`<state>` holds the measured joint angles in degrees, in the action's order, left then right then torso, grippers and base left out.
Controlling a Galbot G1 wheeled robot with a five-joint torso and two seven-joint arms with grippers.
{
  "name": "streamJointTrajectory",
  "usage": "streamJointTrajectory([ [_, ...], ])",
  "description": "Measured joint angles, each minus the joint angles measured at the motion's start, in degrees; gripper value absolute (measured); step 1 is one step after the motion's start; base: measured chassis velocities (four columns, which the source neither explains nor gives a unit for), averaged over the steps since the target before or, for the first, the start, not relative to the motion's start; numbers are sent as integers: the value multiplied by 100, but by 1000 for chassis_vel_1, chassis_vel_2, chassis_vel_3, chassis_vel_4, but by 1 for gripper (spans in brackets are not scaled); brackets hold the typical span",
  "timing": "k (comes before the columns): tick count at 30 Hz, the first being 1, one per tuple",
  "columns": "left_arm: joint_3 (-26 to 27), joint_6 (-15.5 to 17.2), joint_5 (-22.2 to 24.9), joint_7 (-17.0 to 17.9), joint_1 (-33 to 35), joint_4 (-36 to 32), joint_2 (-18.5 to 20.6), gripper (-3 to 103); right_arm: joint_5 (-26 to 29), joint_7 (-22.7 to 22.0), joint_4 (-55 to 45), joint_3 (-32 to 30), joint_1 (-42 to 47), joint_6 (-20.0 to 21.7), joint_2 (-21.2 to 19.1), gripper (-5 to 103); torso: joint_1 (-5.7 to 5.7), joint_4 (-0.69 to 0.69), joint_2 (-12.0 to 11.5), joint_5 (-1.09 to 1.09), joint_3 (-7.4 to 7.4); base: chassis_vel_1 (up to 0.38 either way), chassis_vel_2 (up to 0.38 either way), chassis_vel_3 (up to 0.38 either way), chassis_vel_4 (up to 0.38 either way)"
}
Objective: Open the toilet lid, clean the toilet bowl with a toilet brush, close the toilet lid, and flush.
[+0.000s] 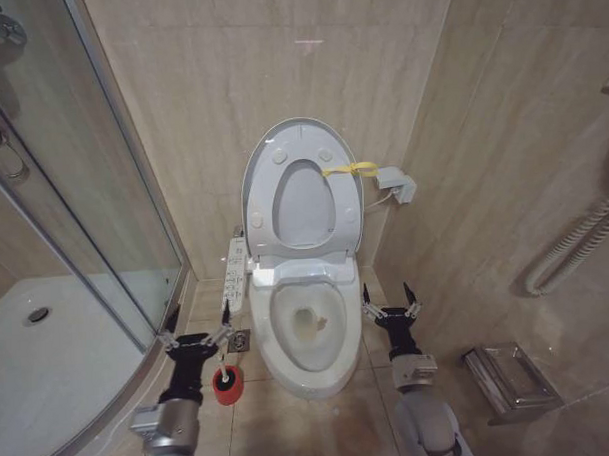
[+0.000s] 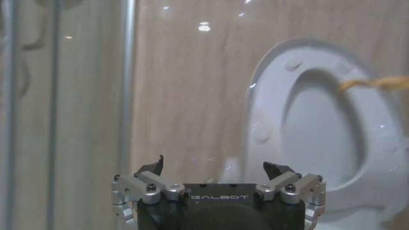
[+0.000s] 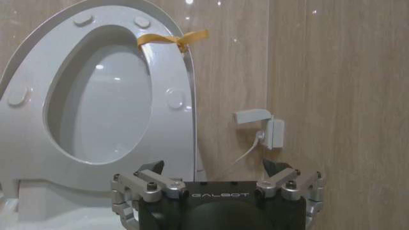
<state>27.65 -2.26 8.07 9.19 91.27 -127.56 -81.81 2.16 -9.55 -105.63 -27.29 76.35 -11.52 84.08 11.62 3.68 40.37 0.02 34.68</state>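
Large white glossy oval toilet lid (image 1: 300, 148) raised upright against the beige tiled wall (image 1: 199, 82), white ring-shaped seat (image 1: 304, 203) lifted with it, yellow strap loop (image 1: 348, 168) tied at the edge. White ceramic oval toilet bowl (image 1: 306, 328) uncovered below, side button panel (image 1: 235, 275) along its left. Left gripper (image 1: 198, 340) low beside the bowl's left, fingers apart, nothing held. Small toilet brush (image 1: 227, 383) with slim white handle standing in its round red holder on the floor just beneath that gripper. Right gripper (image 1: 391, 309) just right of the bowl, fingers apart, empty.
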Motion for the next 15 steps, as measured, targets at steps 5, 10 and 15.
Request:
streamJointTrajectory([
  [5,29,-550,-103,199,123,362,-69,100,0,0,0,0,0,0,0,100,1,-2,0,-2,1,0,0,0,0],
  [10,7,-609,-212,176,177,324,-134,100,0,0,1,0,1,0,0,100,1,0,0,-2,0,0,0,0,0],
  [15,-29,-544,-221,187,211,345,-155,100,0,0,1,0,0,0,0,100,0,-1,0,-2,0,0,0,0,0],
])
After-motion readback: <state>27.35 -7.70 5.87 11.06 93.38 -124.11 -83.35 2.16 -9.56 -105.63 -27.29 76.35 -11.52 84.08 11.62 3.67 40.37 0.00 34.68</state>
